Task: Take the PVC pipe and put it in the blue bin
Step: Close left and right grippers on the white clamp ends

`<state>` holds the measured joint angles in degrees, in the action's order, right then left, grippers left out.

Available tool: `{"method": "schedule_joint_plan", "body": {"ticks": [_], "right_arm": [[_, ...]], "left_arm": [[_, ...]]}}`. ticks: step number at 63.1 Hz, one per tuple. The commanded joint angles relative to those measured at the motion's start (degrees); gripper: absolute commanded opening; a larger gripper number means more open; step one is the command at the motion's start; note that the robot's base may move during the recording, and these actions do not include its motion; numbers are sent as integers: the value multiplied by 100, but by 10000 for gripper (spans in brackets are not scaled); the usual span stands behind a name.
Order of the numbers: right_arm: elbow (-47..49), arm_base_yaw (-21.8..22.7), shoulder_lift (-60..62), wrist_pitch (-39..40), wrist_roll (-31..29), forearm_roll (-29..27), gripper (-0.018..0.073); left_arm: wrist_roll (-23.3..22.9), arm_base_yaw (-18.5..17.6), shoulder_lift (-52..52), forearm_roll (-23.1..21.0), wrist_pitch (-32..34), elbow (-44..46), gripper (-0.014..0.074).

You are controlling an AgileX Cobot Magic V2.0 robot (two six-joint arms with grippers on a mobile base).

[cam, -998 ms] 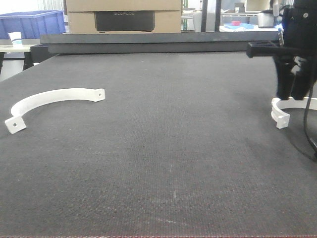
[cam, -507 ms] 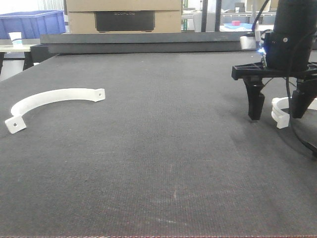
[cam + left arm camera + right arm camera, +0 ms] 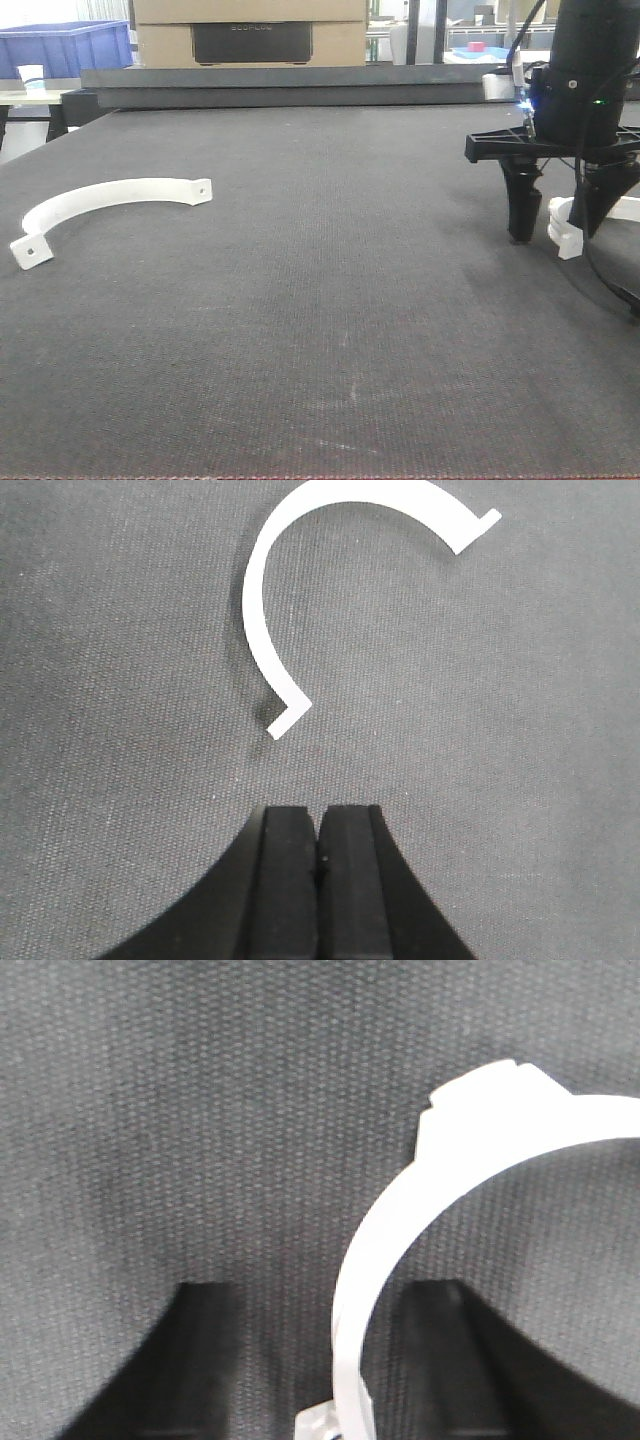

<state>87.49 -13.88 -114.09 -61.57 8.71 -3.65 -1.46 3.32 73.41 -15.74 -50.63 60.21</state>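
Note:
Two white curved PVC pipe pieces lie on the dark mat. One PVC piece (image 3: 100, 197) lies at the left and shows as a C shape (image 3: 262, 600) ahead of my left gripper (image 3: 320, 830), which is shut and empty above the mat. The other PVC piece (image 3: 568, 228) lies at the right. My right gripper (image 3: 552, 232) is open, with its fingers down at the mat on either side of that piece's near end. In the right wrist view the white band (image 3: 400, 1230) runs between the two fingers of the right gripper (image 3: 335, 1380) without touching them. The blue bin (image 3: 65, 45) stands far back left.
A cardboard box (image 3: 250, 30) and a dark rail (image 3: 300, 85) run along the mat's far edge. A white cup (image 3: 31, 76) stands below the blue bin. A black cable (image 3: 618, 262) hangs beside the right arm.
The right gripper has turned and opened, and its fingers now straddle the end of the right PVC piece. Neither PVC piece has moved.

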Motion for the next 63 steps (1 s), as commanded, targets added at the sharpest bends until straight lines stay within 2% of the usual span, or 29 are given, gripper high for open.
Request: {"method": "schedule_joint_plan", "body": {"ticks": [1,4,10,11,26,44,56,63], "right_arm": [[47,5,-12,-44,-18,84,120],[47,5,-12,-56,-18,100,46],[47,5,-12,-86,-18,218,-160],[47,5,-12,-80,-18,232,-168],[371,5,52,-649,-18,365,-154],[561,5,562,-561,-18,365,-154],[561,5,630,-427,-18,396,-154],[561,5,630,-414,-18,365,-154]], "left_arm": [[-11,9,-16,-61,-49,43,-111],[-11,9,-16,-61,-60,43,-111],[-11,9,-16,-61,-73,43,-111],[-11,9,-16,-50,-87,43,-111],[-83,9,58,430,-670,333,-111],[-187,-27,1081,764,-1683,1689,-111],[-187,-391,2114,1109,-1856,2765,-111],[-187,-535,2772,1574,-1856,3258,-111]]}}
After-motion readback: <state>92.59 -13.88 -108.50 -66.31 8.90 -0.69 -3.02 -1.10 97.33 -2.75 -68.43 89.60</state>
